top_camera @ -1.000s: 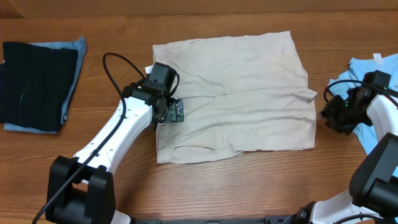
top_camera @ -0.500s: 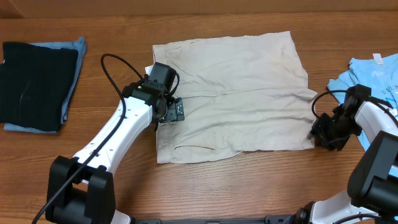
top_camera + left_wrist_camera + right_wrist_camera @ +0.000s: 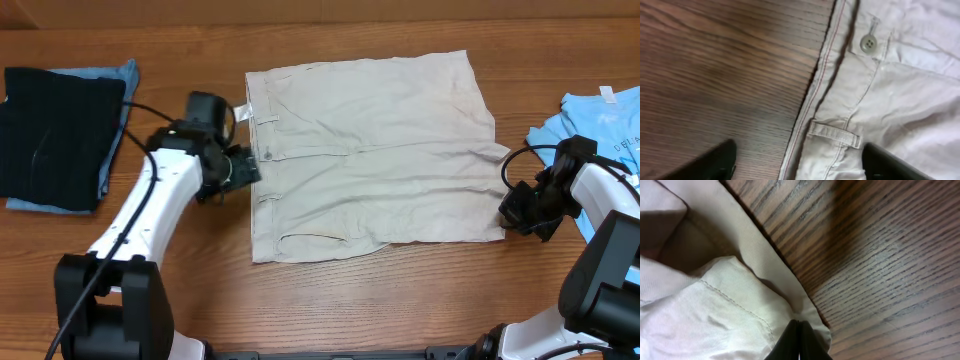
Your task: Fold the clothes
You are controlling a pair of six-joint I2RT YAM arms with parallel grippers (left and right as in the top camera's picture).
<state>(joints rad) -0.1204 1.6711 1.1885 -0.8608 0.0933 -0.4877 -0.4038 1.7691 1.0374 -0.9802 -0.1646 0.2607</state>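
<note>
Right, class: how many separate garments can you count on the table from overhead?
4: khaki shorts spread in the centre; a black folded garment far left; a blue garment under it; a light blue T-shirt at the right edge. More may be hidden beneath.

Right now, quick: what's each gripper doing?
Left gripper: open, holding nothing, poised over the waistband edge of the pale beige khaki cotton shorts.
Right gripper: shut on the shorts' hem corner.
</note>
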